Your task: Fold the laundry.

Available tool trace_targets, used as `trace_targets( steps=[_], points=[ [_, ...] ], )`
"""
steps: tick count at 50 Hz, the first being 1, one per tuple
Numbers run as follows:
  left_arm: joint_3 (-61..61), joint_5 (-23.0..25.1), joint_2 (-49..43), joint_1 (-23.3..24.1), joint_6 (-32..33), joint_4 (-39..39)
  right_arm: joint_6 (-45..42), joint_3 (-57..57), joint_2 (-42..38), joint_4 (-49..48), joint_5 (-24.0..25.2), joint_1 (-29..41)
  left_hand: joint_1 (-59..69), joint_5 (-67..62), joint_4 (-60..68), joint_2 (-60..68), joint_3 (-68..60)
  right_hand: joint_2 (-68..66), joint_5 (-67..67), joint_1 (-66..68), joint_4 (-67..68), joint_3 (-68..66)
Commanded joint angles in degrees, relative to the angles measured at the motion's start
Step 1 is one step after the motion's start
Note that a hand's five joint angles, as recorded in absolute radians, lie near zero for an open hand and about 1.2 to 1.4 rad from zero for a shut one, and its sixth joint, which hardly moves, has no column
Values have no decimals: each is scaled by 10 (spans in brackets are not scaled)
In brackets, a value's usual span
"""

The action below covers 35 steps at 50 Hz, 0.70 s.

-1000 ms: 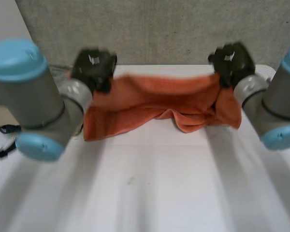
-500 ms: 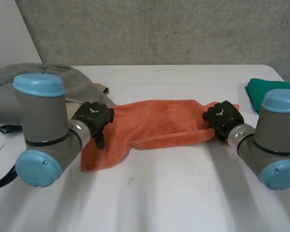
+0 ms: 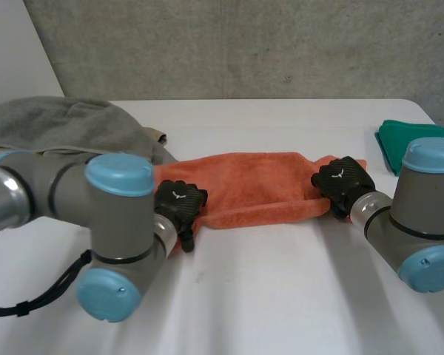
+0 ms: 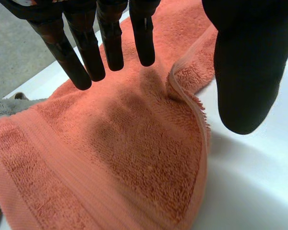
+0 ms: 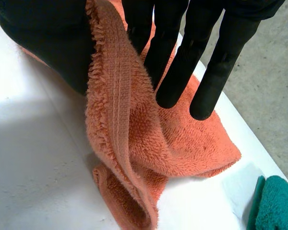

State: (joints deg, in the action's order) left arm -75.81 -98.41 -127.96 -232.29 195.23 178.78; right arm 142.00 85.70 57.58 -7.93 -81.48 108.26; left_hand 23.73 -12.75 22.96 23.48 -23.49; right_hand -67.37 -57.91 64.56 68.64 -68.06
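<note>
Pinches end of orange towel [image 3: 251, 181], mid-right of frame, between thumb and fingers of right hand [image 3: 342, 180] as anchor; hovers left hand [image 3: 179, 205] spread, empty, over folded left end, likely to flatten.

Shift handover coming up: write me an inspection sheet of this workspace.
Surface: white table.
Job's things: orange towel stretched across the table, partly folded over; green cloth at the right edge; grey garment heaped at the left.
Clutter: nothing seen.
Hands: left hand open, fingers straight over the towel's left end; right hand pinches the right end's edge between thumb and fingers.
Cables: nothing seen among the laundry.
Surroundings: grey concrete wall behind the table.
</note>
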Motion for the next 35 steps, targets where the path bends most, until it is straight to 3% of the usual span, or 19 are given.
trace_targets(
  steps=[1,9,13,14,17,21,23,29,35],
  points=[
    [60,-55,-44,17,-17,-33,1,6,1,-2,0,1,35,-44,42,37,-37,-126,-121,154,114,-119],
    [104,-79,-73,24,-20,-38,1,12,3,-3,0,0,189,-199,197,192,-192,-126,-121,154,114,-119],
    [120,-86,-90,16,-13,-13,3,14,8,-3,2,-2,441,-451,449,444,-444,-126,-121,154,114,-119],
    [129,-88,-94,11,-3,-4,5,13,10,0,3,-4,562,-571,569,564,-564,-126,-121,154,114,-119],
    [132,-88,-90,-3,12,-1,6,11,17,8,4,-9,563,-572,570,565,-565,-126,-121,154,114,-119],
    [96,-51,-28,-30,20,-27,-4,2,60,63,9,-29,563,-572,570,565,-565,-126,-121,154,114,-119],
    [66,2,56,-36,22,-48,-23,-11,107,125,16,-43,563,-572,570,565,-565,-126,-121,154,114,-119],
    [30,98,297,-57,31,-109,-60,-98,210,268,69,-70,563,-572,570,565,-565,-126,-121,154,114,-119],
    [54,125,311,-85,77,-178,-62,-175,193,375,96,-102,563,-572,570,565,-565,-126,-121,154,114,-119]
  ],
)
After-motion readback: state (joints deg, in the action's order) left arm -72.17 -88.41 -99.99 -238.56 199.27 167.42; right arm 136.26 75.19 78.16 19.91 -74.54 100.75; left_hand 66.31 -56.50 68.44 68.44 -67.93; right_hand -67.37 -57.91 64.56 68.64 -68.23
